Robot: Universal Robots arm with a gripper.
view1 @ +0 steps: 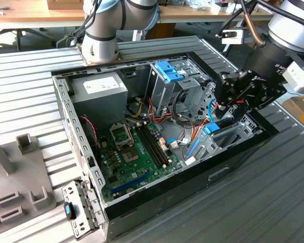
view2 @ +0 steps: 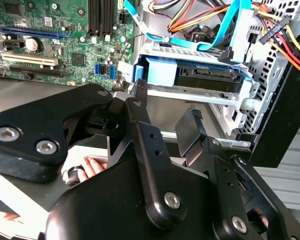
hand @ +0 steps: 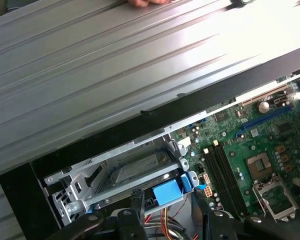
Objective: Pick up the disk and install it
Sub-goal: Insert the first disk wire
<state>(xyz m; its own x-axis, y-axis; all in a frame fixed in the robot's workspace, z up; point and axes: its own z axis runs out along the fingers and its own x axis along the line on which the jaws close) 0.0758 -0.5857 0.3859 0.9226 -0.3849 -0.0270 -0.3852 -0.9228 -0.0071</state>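
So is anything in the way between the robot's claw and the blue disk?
Nothing visible is. In the second wrist view the open gripper faces the disk, already sitting in its metal bay, with a bare gap between them. The blue cable lies beyond the disk.

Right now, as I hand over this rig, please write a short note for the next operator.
The gripper is open and holds nothing, close to the blue end of the disk.
The disk lies in the metal drive bay of the computer case, on the exterior view's right.
Done: disk picked up and placed in the bay.
Left: whether it is fully seated cannot be told.
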